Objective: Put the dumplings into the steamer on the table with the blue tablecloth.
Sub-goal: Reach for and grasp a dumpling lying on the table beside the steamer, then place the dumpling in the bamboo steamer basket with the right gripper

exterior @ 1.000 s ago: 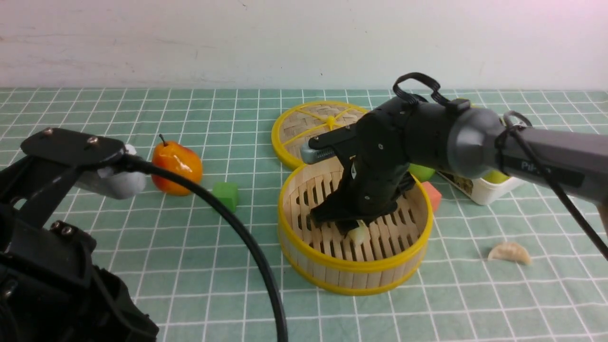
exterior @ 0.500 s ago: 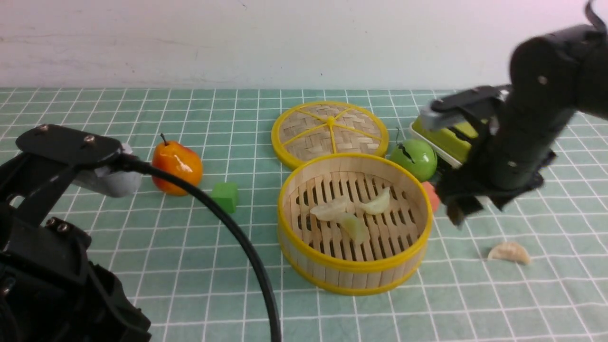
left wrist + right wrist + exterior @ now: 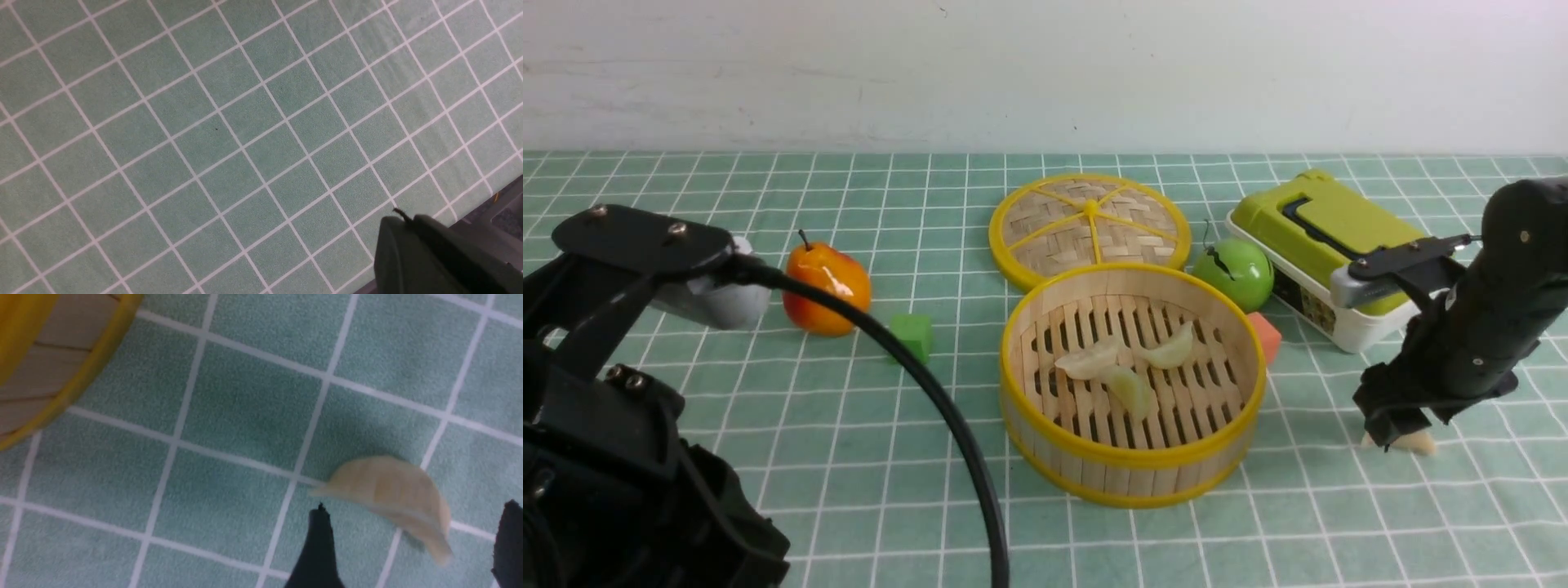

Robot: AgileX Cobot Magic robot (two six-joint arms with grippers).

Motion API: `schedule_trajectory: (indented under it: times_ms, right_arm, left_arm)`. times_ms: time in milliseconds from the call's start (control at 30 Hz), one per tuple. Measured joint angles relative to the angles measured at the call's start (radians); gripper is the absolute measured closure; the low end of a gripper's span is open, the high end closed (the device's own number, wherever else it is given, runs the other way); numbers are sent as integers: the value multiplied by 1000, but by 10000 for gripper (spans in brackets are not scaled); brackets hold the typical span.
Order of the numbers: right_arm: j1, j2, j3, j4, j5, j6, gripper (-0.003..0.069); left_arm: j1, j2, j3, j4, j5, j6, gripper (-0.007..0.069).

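Round bamboo steamer, slatted floor, yellow rims: three glossy crescent dumplings inside. One pleated cream fourth dumpling lies on the gridded tablecloth right of steamer, right gripper spread wide around it. The left gripper is pinched together over bare cloth.

left arm: matte black, blocky links, flat black plate on top.
screws: silver; two on the plate, two more on the link below.
cable: thick, black, smooth; one run off the left arm.
left camera housing: pale grey, rounded.
right arm: matte black, rounded shell, small dark screw heads.
right camera module: silver-grey block under a black bracket.
right gripper: black; fingers taper to thin points.
left gripper: dark grey, rounded tip.
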Motion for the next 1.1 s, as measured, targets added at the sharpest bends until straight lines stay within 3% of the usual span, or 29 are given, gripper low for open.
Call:
schedule_trajectory:
  times_ms: [133, 233, 300, 333, 567, 667, 867, 1100]
  right_arm:
    - [0, 49, 0, 1, -28, -17, 182]
    - [0, 53, 0, 0, -34, -21, 342]
    - [0, 53, 0, 0, -34, -21, 412]
    - [0, 51, 0, 0, -30, -21, 488]
    - [43, -32, -44, 18, 65, -8, 473]
    - [143, -109, -106, 110, 77, 36, 473]
    - [286, -71, -141, 187, -8, 55, 473]
    - [321, 53, -141, 179, -126, 106, 461]
  left_arm:
    - [0, 0, 0, -2, 0, -1, 606]
    - [0, 0, 0, -2, 2, -2, 606]
    - [0, 0, 0, -2, 5, -2, 606]
    - [0, 0, 0, -2, 10, -4, 606]
    - [0, 0, 0, -2, 17, 5, 599]
    - [0, 0, 0, -2, 12, 23, 596]
    - [0, 0, 0, -2, -2, 30, 595]
    - [0, -7, 2, -2, 15, 29, 587]
